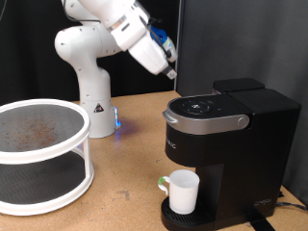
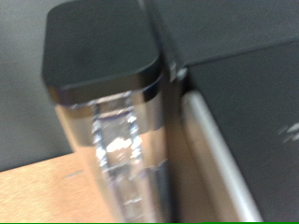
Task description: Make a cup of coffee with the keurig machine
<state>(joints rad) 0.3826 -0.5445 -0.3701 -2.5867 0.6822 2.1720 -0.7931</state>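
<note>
The black keurig machine stands on the wooden table at the exterior view's right, its lid down. The white cup sits upright on the machine's round drip base, under the spout. My gripper hangs in the air above and just left of the machine's top, touching nothing; its fingers do not show clearly. The wrist view shows, blurred, the machine's clear water tank with its black cap, the black top and the silver-grey lid handle. No fingers show there.
A white round two-tier rack stands at the exterior view's left. My arm's base is behind it at mid-left. Bare wooden table lies between the rack and the machine. A dark curtain backs the scene.
</note>
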